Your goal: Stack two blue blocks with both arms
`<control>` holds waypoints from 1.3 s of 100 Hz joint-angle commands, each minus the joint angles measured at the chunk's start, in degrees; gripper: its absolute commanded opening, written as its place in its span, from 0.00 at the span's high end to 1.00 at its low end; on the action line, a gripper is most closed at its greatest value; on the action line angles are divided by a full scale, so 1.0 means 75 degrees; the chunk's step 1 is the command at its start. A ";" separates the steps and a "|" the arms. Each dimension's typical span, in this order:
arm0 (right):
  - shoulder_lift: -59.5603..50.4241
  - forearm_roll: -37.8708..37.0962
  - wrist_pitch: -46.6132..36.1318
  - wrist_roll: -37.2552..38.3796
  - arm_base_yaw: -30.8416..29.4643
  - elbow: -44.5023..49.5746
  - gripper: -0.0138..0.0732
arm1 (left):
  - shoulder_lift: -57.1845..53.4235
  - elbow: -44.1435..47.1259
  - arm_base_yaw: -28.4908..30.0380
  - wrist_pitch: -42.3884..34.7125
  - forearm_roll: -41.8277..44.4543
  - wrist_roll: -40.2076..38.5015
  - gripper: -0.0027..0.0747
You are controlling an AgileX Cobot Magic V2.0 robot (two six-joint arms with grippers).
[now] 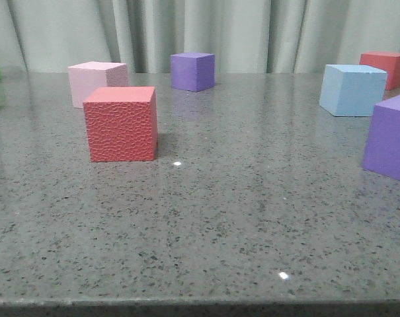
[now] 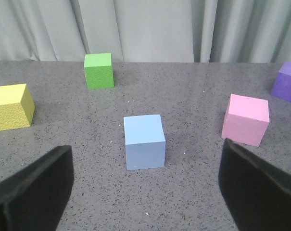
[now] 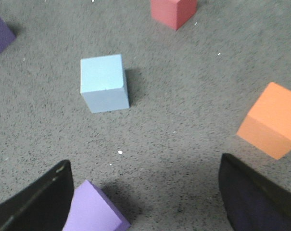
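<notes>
Resting on speckled table (image 1: 206,218), matte blue cubes (image 2: 144,141)

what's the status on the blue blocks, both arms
Left gripper open, empty, blue block ahead. Right gripper open, second blue block ahead; purple cube by its finger. Blocks unstacked.

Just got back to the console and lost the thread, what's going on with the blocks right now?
Nothing is held yet. The left gripper is open, with one blue block on the table ahead of its fingers. The right gripper is open too, above the table with the other blue block ahead of it and a purple cube close by its finger. Both blue blocks sit apart on the table, unstacked.
</notes>
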 commanded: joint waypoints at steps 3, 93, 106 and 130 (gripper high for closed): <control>0.0790 0.0114 0.0243 -0.0123 0.0172 -0.1112 0.14 | 0.0235 -0.0311 0.0023 -0.0485 0.0000 -0.0022 0.19; 0.6715 0.0519 0.1988 -0.0448 0.0315 -0.6107 0.14 | 0.0333 -0.0356 0.0023 -0.0426 0.0000 -0.0022 0.19; 0.7028 0.0539 0.2047 -0.0484 0.0315 -0.6291 0.14 | 0.0333 -0.0356 0.0023 -0.0426 0.0000 -0.0022 0.19; 0.7301 0.0715 0.2036 -0.0649 0.0315 -0.6315 0.14 | 0.0333 -0.0356 0.0023 -0.0426 0.0000 -0.0022 0.19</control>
